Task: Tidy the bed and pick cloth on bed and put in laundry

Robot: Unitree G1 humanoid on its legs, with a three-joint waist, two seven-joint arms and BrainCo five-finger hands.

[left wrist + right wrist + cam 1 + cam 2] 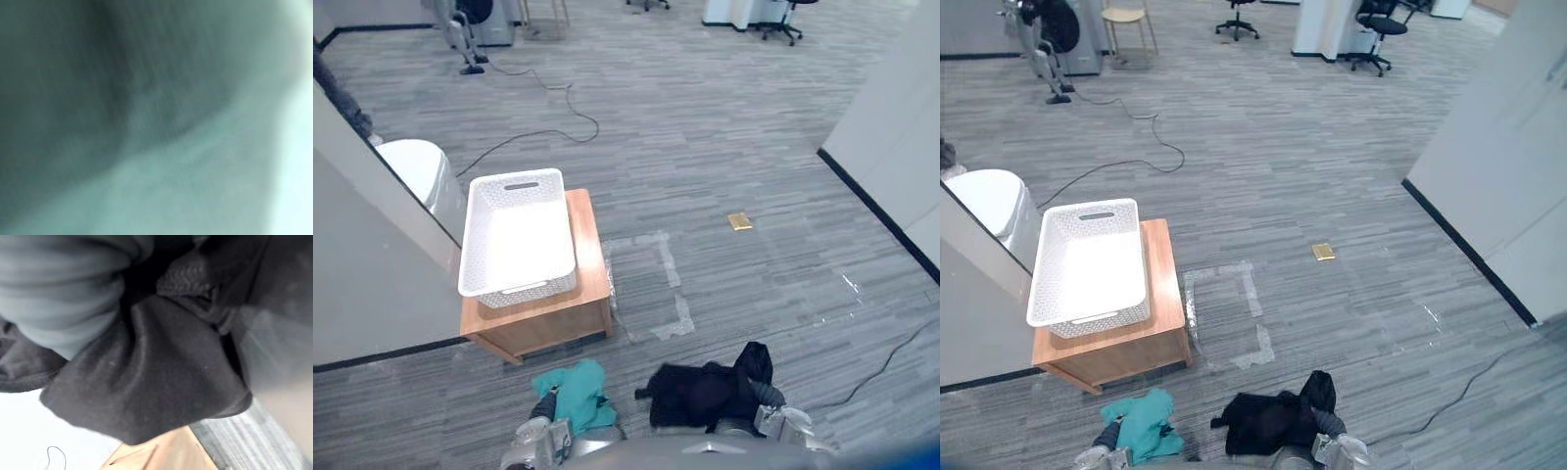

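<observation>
Teal cloth (576,390) bunched at our left hand (544,405), black cloth (697,394) at our right hand (767,393); both grippers are closed on their cloths. White basket (524,292) on wooden table (592,266) sits ahead-left, long axis running away; left hand nearer.

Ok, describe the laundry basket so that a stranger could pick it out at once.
On the grey striped carpet floor, by the pale partition wall on the robot's left, stands a low wooden table. On it sits the white rectangular plastic basket. Its lattice walls, slot handle and bare inside set it apart from the teal cloth and black cloth nearer the robot.
</observation>
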